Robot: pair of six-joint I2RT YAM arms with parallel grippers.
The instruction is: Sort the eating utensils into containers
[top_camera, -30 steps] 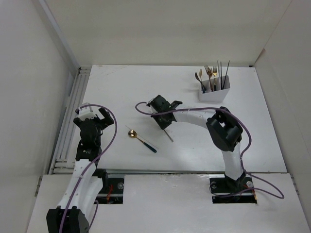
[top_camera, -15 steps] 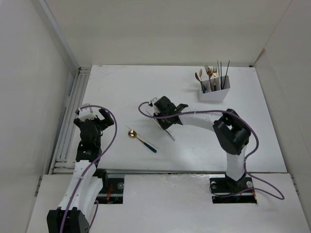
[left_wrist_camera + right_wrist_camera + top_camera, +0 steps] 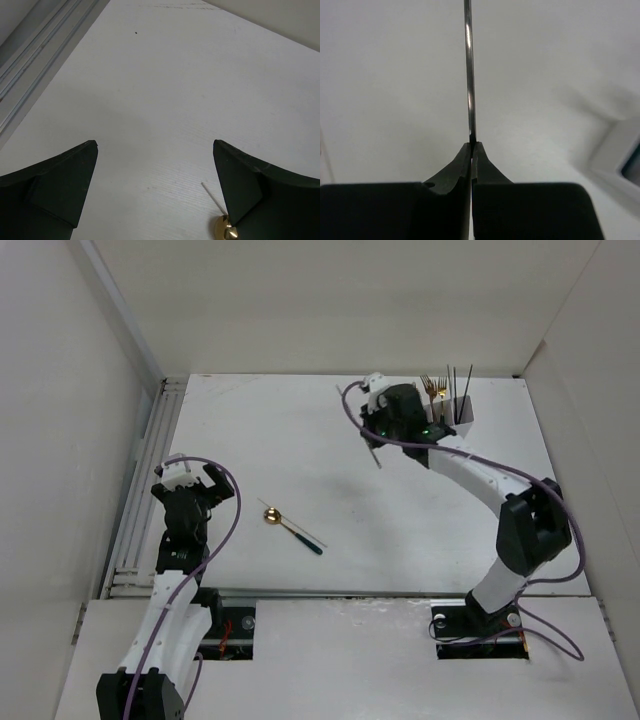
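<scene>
**Station status: right arm holding one chopstick beside the bin**

1. Right gripper (image 3: 373,433): fingers pressed together on a thin dark chopstick (image 3: 468,75). The chopstick projects straight out past the fingertips. The gripper stands at the far side of the table, just left of the white bin (image 3: 463,422).
2. Left gripper (image 3: 155,145): fingers spread wide, nothing between them. It is near the left edge of the table, well apart from the bin.
3. Bin contents: gold-headed forks (image 3: 432,388) and dark chopsticks (image 3: 459,380) stand upright, their ends above the rim.
4. Loose items: a gold-bowled spoon (image 3: 292,530) with a dark handle lies mid-table, between the two arms. A pale stick (image 3: 211,194) lies just beside its bowl; contact cannot be confirmed.
5. Surface: the table (image 3: 270,430) is flat, matte white, with a faint woven texture in the left wrist view. A grooved metal rail (image 3: 150,480) runs along its left edge.
6. Enclosure: plain white panels on the left, right and far sides.
7. Cabling: purple cables (image 3: 232,502) run along both arms.
</scene>
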